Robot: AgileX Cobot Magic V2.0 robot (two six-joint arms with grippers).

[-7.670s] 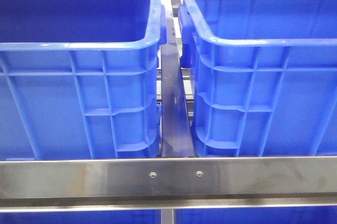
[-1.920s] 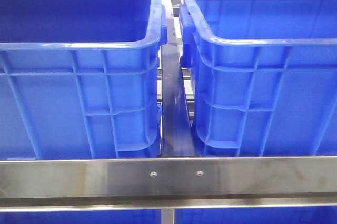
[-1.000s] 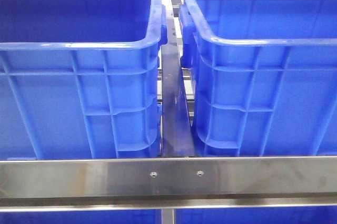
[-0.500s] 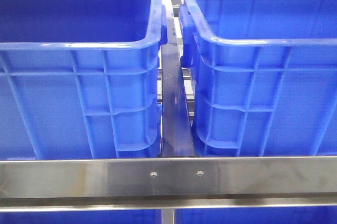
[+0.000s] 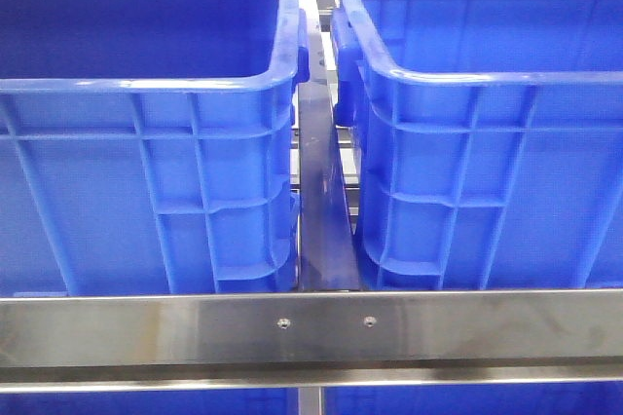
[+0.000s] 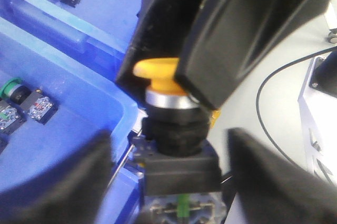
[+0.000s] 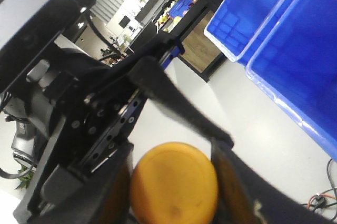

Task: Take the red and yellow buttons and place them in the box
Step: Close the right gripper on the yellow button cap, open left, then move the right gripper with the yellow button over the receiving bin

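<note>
right hand point(image 6: 181, 84) was clamped on the yellow button point(image 6: 158, 70) beside the blue bin point(image 6: 58, 145). left hand was open around the button's black body. next it probably needed carrying over a box and letting go.

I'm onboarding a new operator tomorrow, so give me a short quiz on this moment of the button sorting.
1. True or false: both grippers show in the front view.
2. What colour is the cap of the held button? A red, B yellow, C green.
3. Fill in: the cap is pinched by the ___ gripper.
Key: 1 false; only blue bins and a metal rail show there. 2 B. 3 right; the right gripper pinches it, while the left gripper stands open around its black body.
</note>
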